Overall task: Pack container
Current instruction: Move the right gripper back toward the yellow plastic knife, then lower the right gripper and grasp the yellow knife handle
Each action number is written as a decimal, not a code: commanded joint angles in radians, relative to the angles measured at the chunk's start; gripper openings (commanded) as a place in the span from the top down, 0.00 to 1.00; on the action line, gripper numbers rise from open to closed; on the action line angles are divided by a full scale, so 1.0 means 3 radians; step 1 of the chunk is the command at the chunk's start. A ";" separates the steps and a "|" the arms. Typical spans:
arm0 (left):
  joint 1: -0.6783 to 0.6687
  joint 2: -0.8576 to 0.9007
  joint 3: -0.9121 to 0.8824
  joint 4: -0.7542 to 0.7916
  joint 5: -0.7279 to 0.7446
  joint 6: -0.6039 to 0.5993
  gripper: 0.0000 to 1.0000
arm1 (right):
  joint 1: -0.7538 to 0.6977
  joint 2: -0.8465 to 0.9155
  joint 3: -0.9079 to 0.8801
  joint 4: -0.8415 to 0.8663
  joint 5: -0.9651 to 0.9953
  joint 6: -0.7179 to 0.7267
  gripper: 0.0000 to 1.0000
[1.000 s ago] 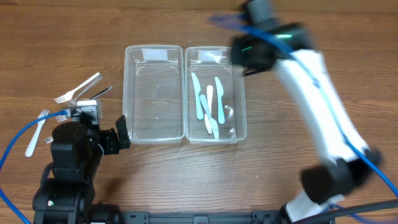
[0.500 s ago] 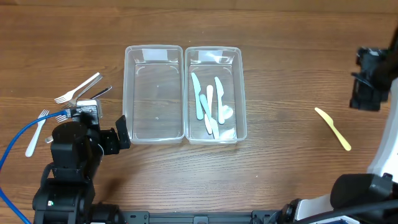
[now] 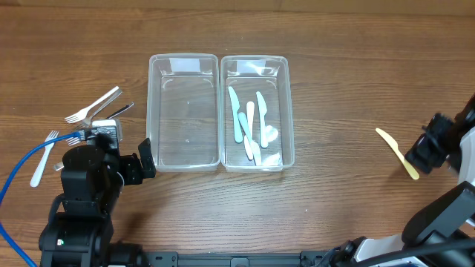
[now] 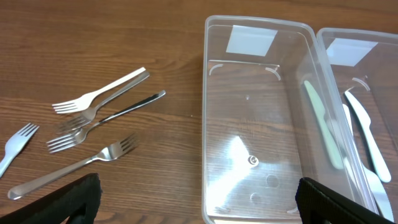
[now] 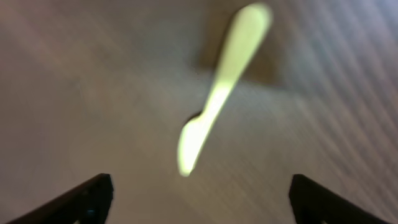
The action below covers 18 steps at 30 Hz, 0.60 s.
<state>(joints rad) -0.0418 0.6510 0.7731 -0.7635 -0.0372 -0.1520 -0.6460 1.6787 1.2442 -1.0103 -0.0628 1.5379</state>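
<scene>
Both empty: left hand (image 4: 196, 200) wide open, right hand (image 5: 199, 194) spread above a yellow knife (image 5: 217, 99) (blurred, seemingly untouched).

site: robot lab or test cell, no home kitchen | signs: left arm (image 3: 85, 185) and right arm (image 3: 445, 215) standing at one wood-grain bench (image 3: 341, 89) | blue cable (image 3: 18, 174) trailing over it | forks (image 3: 93, 107), clear tubs (image 3: 185, 119) set out

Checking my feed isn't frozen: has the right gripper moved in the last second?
Yes. The right gripper swung from above the right container's far right corner out to the right, and is now open beside the yellow knife.
</scene>
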 commanded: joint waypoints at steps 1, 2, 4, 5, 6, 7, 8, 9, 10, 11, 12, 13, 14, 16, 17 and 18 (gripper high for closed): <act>-0.0015 -0.0010 0.0083 0.0013 0.0043 -0.0033 0.00 | -0.0079 0.0006 -0.0294 0.0062 0.0097 0.0212 0.15; -0.0015 -0.0010 0.0083 0.0011 0.0043 -0.0032 0.00 | -0.0085 0.0006 -0.0329 0.0060 0.0134 0.0212 0.16; -0.0015 -0.0010 0.0083 0.0010 0.0043 -0.0032 0.00 | -0.0086 0.0017 -0.0350 0.0066 0.0155 0.0210 0.16; -0.0015 -0.0010 0.0083 0.0010 0.0043 -0.0032 0.00 | -0.0086 0.0022 -0.0350 0.0076 0.0164 0.0198 0.16; -0.0015 -0.0010 0.0083 0.0011 0.0043 -0.0032 0.00 | -0.0086 0.0022 -0.0350 0.0090 0.0168 0.0200 0.16; -0.0015 -0.0010 0.0083 0.0011 0.0042 -0.0032 0.00 | -0.0086 0.0022 -0.0350 0.0106 0.0177 0.0198 0.16; -0.0015 -0.0010 0.0083 0.0010 0.0042 -0.0032 0.00 | -0.0086 0.0022 -0.0350 0.0103 0.0209 0.0198 0.15; -0.0015 -0.0010 0.0083 0.0010 0.0042 -0.0032 0.00 | -0.0086 0.0023 -0.0350 0.0078 0.0233 0.0201 0.15; -0.0015 -0.0010 0.0083 0.0010 0.0042 -0.0032 0.00 | -0.0086 0.0034 -0.0350 0.0046 0.0270 0.0200 0.16; -0.0015 -0.0010 0.0083 0.0010 0.0042 -0.0031 0.00 | -0.0086 0.0060 -0.0350 0.0006 0.0298 0.0201 0.16; -0.0015 -0.0010 0.0083 0.0008 0.0043 -0.0031 0.00 | -0.0086 0.0104 -0.0350 -0.0006 0.0314 0.0201 0.16; -0.0015 -0.0010 0.0083 0.0005 0.0043 -0.0031 0.00 | -0.0086 0.0146 -0.0350 -0.0006 0.0318 0.0201 0.16; -0.0015 -0.0010 0.0083 0.0001 0.0042 -0.0031 0.00 | -0.0086 0.0193 -0.0350 0.0003 0.0317 0.0202 0.16; -0.0015 -0.0010 0.0083 -0.0001 0.0043 -0.0031 0.00 | -0.0086 0.0301 -0.0350 0.0029 0.0317 0.0201 0.16; -0.0015 -0.0010 0.0083 -0.0001 0.0043 -0.0031 0.00 | -0.0086 0.0367 -0.0350 0.0037 0.0317 0.0201 0.16; -0.0015 -0.0010 0.0083 -0.0001 0.0043 -0.0031 0.00 | -0.0086 0.0418 -0.0350 0.0043 0.0318 0.0202 0.16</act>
<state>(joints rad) -0.0418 0.6510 0.7731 -0.7639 -0.0372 -0.1520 -0.6685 1.7458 1.1423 -1.0031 0.0078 1.5673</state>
